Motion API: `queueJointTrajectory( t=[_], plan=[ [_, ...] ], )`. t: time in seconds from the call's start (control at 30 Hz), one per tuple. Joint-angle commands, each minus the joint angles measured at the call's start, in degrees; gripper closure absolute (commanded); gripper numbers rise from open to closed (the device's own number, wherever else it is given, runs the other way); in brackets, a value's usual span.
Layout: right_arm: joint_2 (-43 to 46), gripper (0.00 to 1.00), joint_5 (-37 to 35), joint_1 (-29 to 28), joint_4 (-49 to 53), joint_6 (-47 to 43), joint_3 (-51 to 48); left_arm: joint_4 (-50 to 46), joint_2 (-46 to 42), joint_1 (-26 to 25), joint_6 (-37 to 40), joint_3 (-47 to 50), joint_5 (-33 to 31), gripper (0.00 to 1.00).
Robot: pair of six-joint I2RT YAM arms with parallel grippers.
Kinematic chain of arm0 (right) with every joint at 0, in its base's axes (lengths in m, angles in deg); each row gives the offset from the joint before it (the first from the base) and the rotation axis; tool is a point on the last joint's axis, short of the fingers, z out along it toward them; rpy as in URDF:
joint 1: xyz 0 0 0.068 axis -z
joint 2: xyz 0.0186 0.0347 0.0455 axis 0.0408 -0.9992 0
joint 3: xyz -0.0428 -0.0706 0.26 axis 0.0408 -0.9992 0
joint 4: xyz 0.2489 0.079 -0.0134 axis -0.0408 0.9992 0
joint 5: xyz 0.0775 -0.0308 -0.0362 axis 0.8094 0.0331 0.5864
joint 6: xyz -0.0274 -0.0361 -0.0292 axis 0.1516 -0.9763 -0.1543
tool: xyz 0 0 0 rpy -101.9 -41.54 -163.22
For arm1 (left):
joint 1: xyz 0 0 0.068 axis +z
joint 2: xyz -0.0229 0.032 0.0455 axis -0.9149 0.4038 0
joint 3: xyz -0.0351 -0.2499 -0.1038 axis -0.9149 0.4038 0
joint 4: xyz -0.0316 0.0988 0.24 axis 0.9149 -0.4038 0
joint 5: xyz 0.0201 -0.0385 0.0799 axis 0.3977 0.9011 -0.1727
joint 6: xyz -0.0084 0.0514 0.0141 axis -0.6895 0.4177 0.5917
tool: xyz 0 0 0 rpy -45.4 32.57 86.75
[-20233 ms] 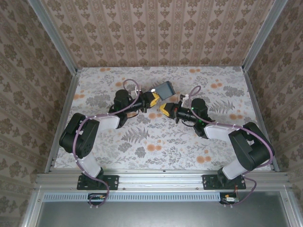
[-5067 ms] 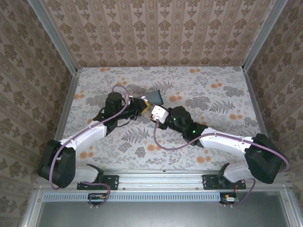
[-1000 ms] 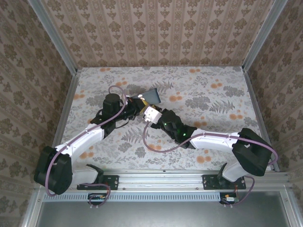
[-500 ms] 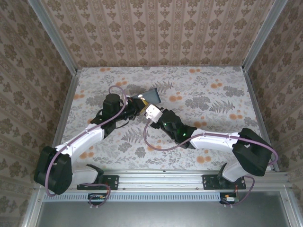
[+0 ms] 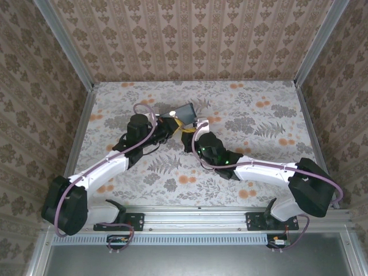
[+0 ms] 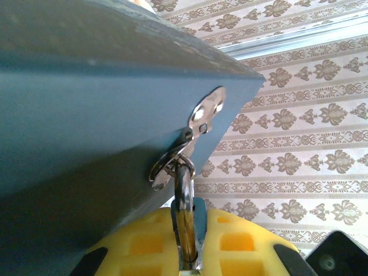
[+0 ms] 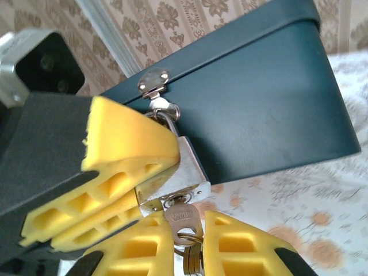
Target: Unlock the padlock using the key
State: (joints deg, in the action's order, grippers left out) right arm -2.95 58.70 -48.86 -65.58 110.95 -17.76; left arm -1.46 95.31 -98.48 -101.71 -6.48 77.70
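Top camera high behind, looking down at the table, wrist cameras close up, both on the padlock

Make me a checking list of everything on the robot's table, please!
Surface: flowery table, flat, no spills seen.
Job's things: padlock hangs by its shackle from the hasp of the blue tin; key sits in its keyhole.
Clutter: nothing seen.
Grippers: left tool shut on the padlock; right tool shut on the key.
Cables: purple cables loop along both arms, no snag seen.
Surroundings: patterned walls on three sides, metal frame rail at the near edge.
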Motion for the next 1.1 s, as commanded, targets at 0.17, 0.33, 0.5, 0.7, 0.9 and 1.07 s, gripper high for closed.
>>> queueJointTrajectory(
  t=[0.17,0.33,0.5,0.7,0.9,1.07],
  plan=[
    [2.7,1.00,3.5,8.7,-8.9,36.9,-4.5,3.3,-0.9,-2.1,2.1,-0.9,0.7,1.00],
    [2.8,1.00,10.2,10.7,-7.1,44.8,-3.2,3.2,-1.2,-2.1,2.8,-0.7,0.5,1.00],
    [2.4,1.00,13.3,11.3,-6.1,46.6,-2.3,3.7,-1.5,-1.8,3.0,-0.3,0.4,1.00],
    [6.0,0.89,19.0,14.6,0.2,33.5,-0.8,0.1,-2.6,0.0,3.9,-0.4,1.7,1.00],
    [10.4,0.57,28.3,14.9,11.7,-8.7,3.6,-4.8,-3.8,3.2,3.1,-1.1,6.6,1.00],
    [10.2,0.53,25.3,10.0,8.4,-33.9,1.8,-7.8,-3.9,3.9,1.2,-2.4,7.7,1.00]
  ],
)
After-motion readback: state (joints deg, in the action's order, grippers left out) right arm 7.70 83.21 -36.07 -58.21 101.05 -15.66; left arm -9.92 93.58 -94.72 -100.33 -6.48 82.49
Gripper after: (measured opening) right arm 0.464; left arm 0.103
